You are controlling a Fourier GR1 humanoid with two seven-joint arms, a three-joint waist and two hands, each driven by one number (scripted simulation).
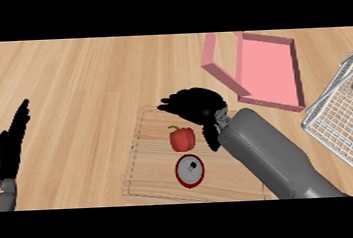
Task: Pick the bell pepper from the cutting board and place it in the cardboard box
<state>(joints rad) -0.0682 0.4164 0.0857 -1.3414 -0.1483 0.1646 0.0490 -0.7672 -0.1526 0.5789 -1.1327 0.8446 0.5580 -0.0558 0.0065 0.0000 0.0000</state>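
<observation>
Far left: left hand (9,148) resting open at the edge, fingers straight, holding nothing. Centre: cutting board (156,184) on the table (81,80), bell pepper (183,138) upright on it, a round red-rimmed object (190,171) just below. Right hand (197,107) hovering just above-right of the pepper, fingers partly curled, grasping nothing yet. Best to lower over the pepper and close around its body, clear of the round object. Further right: pink open box (270,69), then wire basket (340,119).
</observation>
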